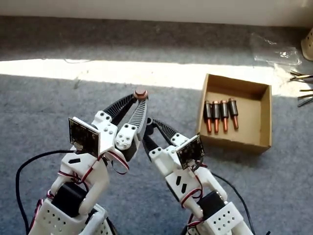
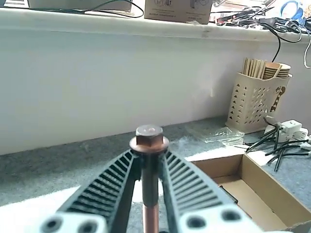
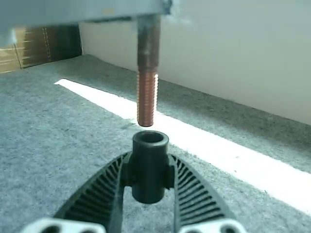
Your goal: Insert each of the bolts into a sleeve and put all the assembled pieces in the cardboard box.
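High view gave me both arms angled in toward the middle of the grey table [image 1: 44, 112], their tips meeting just left of the cardboard box [image 1: 264, 117]. The left gripper [image 1: 139, 99] was pinching a copper-coloured bolt [image 1: 141, 93] just under its flanged hex head, with the head up and the shank hanging straight down between the ribbed black fingers [image 2: 114, 182]. In the left wrist view I could see those fingers pressed against the shank on both sides. The right gripper [image 3: 149, 180] sat nearer and lower, clamped around a short black sleeve [image 3: 149, 167] that stood upright with its open bore facing up. In the right wrist view the threaded end of the bolt hung directly over that bore, very close to the sleeve's rim with a thin gap between them, so the bolt was not yet inside. The box lay to the right of both grippers and apart from them, and four assembled pieces [image 1: 220, 115] lay side by side on its floor, dark sleeves toward the far side and copper ends toward the near side. A band of sunlight [image 1: 98, 71] crossed the table on the far side of the grippers. Far to the right, by the white wall, stood a perforated basket [image 2: 256, 103] holding wooden sticks, with a clear plastic bag [image 2: 214, 134] lying on the table to its left.
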Available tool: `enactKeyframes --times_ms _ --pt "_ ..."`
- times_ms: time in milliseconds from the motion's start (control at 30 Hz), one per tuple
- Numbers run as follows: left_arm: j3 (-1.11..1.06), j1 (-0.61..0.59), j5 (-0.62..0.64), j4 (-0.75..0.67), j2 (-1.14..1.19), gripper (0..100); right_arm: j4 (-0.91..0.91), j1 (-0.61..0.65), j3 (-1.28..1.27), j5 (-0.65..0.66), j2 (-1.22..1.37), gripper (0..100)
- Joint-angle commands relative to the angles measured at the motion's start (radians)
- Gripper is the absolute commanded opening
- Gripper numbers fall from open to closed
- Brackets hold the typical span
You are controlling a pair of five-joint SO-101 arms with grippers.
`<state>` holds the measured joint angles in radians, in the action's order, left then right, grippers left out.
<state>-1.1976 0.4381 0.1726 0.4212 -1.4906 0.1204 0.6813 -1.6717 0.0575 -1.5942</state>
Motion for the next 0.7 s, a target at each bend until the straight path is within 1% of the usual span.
enactKeyframes --times_ms 0,100,233,533,667 --pt "0.01 -0.005 0.012 -0.025 -0.015 0 -0.001 0.001 -0.108 -0.003 -0.01 0.4" --pt "0.01 -0.004 0.014 -0.025 -0.015 0 -0.001 0.001 -0.108 -0.003 -0.01 0.4" --pt "0.01 -0.004 0.072 -0.025 -0.01 0 -0.001 0.001 -0.108 -0.003 -0.01 0.4" --pt "0.008 -0.004 0.075 -0.025 -0.01 0 -0.001 0.001 -0.108 -0.002 -0.01 0.4" --pt "-0.027 -0.004 0.075 -0.031 -0.012 0 -0.001 0.001 -0.108 -0.002 -0.01 0.4"
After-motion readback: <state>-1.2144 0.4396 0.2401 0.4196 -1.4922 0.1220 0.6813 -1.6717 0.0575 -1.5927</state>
